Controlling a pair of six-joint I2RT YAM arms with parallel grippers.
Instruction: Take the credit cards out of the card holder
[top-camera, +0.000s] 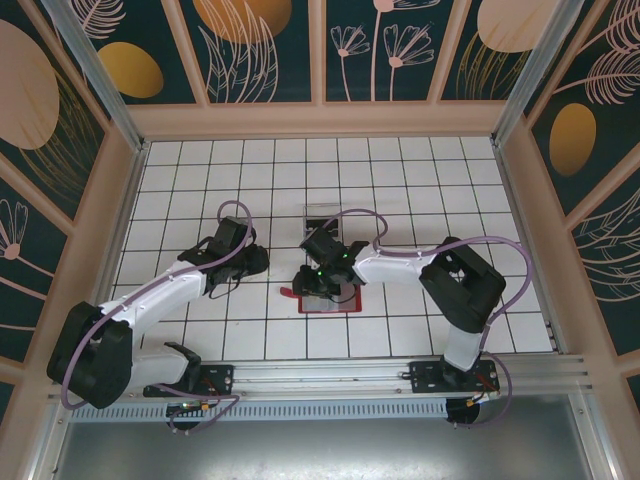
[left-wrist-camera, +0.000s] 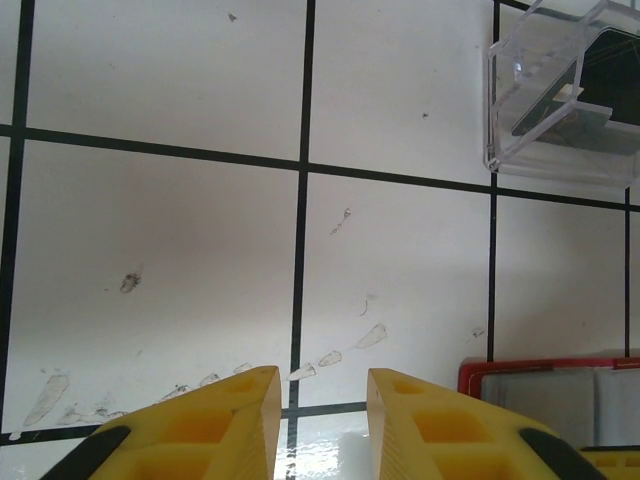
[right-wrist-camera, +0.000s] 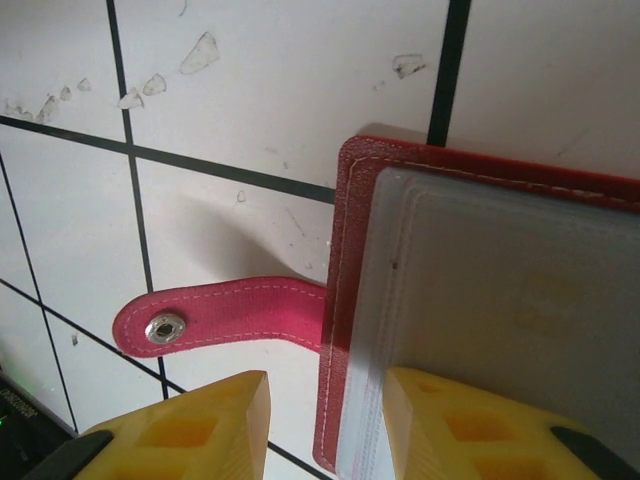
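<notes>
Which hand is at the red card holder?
The right hand, with the edge of the card holder between its fingers, near the closing tab. The left hand is over bare tiles.

Lab rig: gridded table (top-camera: 400, 170), aluminium frame (top-camera: 350, 372)

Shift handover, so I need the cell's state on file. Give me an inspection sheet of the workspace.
Surface: white tiled table, black grid lines, scuff marks.
Job's things: red card holder lies open, grey lining up, tab unfastened; whether cards are inside cannot be told.
Clutter: clear plastic box, something dark inside.
Pincers: left pincer open, empty, over bare tile; right pincer open, straddling the holder's edge.
Cables: purple cable looped along each arm.
Surroundings: wooden-framed floral wall panels.
</notes>
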